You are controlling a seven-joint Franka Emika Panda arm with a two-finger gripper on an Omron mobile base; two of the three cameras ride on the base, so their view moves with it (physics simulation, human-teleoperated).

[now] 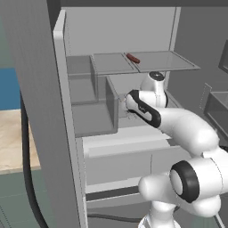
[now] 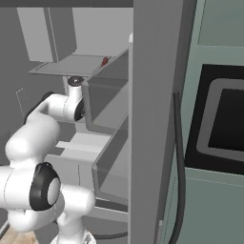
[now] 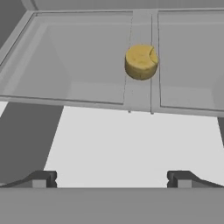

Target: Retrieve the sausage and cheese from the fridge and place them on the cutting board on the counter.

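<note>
Cheese [image 3: 141, 61] sits on a grey shelf [image 3: 87, 65] inside the fridge [image 1: 40, 111], ahead of my end effector [image 3: 112, 178]; fingers wide apart, nothing held. Sausage [image 1: 132, 58] lies on the upper shelf [image 1: 169, 62].

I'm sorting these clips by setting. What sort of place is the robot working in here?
Most likely a kitchen, at an open grey fridge: grey shelves hold a thin dark red sausage and a stubby pale yellow cheese chunk, with a beige stone counter beside it.

A grey fridge shelf [image 1: 169, 62] carries the sausage [image 1: 132, 58]; a lower shelf [image 3: 87, 87] carries the cheese [image 3: 141, 61].
</note>
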